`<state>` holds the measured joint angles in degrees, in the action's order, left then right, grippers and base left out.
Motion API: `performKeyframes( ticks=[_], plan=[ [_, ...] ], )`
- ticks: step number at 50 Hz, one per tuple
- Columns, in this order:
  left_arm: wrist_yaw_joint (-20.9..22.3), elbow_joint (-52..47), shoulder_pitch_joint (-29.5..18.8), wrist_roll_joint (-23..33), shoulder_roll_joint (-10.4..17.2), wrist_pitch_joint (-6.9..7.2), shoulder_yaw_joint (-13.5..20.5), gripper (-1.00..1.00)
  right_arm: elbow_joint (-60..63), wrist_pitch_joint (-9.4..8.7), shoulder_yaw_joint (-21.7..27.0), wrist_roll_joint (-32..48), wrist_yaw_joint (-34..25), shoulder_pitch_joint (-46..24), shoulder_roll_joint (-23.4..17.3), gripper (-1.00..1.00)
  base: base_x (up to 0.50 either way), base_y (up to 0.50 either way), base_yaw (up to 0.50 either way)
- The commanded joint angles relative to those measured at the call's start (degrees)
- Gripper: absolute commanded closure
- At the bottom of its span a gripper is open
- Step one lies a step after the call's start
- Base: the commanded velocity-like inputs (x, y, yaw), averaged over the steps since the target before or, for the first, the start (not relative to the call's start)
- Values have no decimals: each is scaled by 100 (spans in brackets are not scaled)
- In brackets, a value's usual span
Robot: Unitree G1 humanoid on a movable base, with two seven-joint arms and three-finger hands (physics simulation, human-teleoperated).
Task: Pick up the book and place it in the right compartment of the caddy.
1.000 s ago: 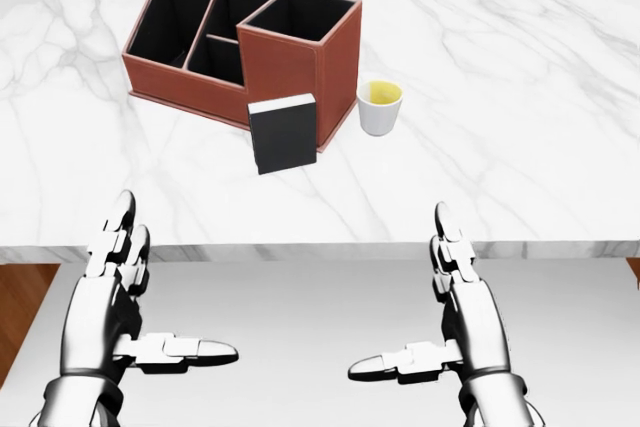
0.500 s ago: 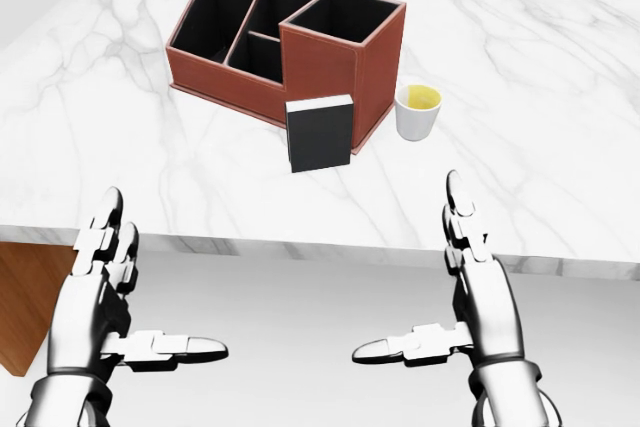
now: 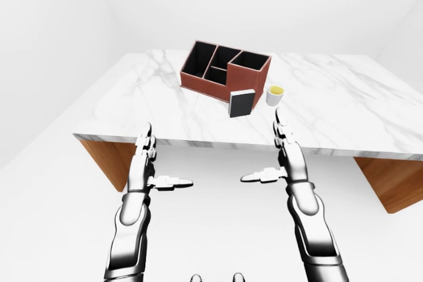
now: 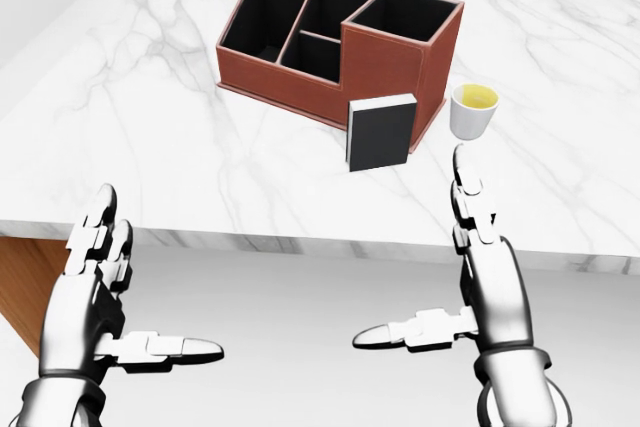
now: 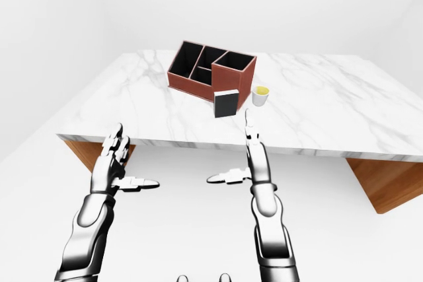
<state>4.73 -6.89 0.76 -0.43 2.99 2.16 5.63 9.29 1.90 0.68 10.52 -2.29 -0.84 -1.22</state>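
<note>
A dark book (image 4: 381, 133) stands upright on the marble table (image 4: 150, 137), leaning against the tall right compartment of the reddish-brown caddy (image 4: 340, 47). The caddy's compartments look dark and empty. My left hand (image 4: 115, 297) hovers open at the lower left of the head view, below the table's near edge. My right hand (image 4: 440, 277) is open too, its fingertips (image 4: 464, 169) reaching up just over the table edge, below and right of the book. Neither hand touches anything.
A white cup with yellow liquid (image 4: 473, 110) stands right of the caddy, close to the book. The table's wooden supports (image 3: 106, 160) show under both ends. White floor lies beneath my hands.
The table scene has shifted right: the camera turned left. The caddy, book and cup keep their places on the table. Both hands stay open.
</note>
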Motion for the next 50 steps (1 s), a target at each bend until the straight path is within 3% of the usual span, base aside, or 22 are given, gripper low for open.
performKeyframes(
  ticks=[1,4,6,11,24,34,50],
  plan=[
    [48,47,-68,-1,12,41,41,-100,237,-350,-9,115,-175,-86,-96,-100,0,0,0],
    [40,253,-149,1,26,-64,73,-100,398,-538,-61,202,-354,-120,-114,-100,0,0,0],
    [36,235,-175,-2,44,-29,88,-100,526,-690,-106,308,-500,-158,-125,-100,0,0,0],
    [114,-202,-240,46,130,284,136,-100,714,-690,-124,514,-817,-297,-191,-100,0,0,0],
    [210,-920,-457,-84,258,284,475,-100,1302,-690,67,867,-1391,-784,-322,-100,4,0,0],
    [239,-1081,-392,-80,272,284,486,-100,1954,-690,65,1315,-1912,-1283,-409,-100,24,3,0],
    [270,-1310,-511,-12,368,284,668,-100,1991,-690,133,1551,-2086,-1753,-516,-100,26,3,0]
  ],
)
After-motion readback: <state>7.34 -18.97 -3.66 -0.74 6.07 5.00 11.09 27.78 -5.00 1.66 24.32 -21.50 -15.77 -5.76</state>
